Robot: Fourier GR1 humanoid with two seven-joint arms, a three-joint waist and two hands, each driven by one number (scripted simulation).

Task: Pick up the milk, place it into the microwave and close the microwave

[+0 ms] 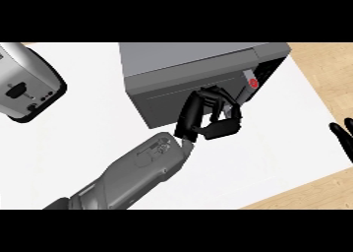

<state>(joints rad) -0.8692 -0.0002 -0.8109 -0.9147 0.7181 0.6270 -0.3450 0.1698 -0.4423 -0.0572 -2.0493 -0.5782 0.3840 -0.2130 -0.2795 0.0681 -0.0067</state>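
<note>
Microwave blocks centre; toaster left; counter between seemingly open.

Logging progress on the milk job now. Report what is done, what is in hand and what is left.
Done, apparently: no milk shows on the counter, and the microwave door looks shut or nearly so. In hand: the left hand sits at the microwave's front, fingers curled. Whether the milk is inside cannot be seen. The right hand rests open at the right edge.
</note>
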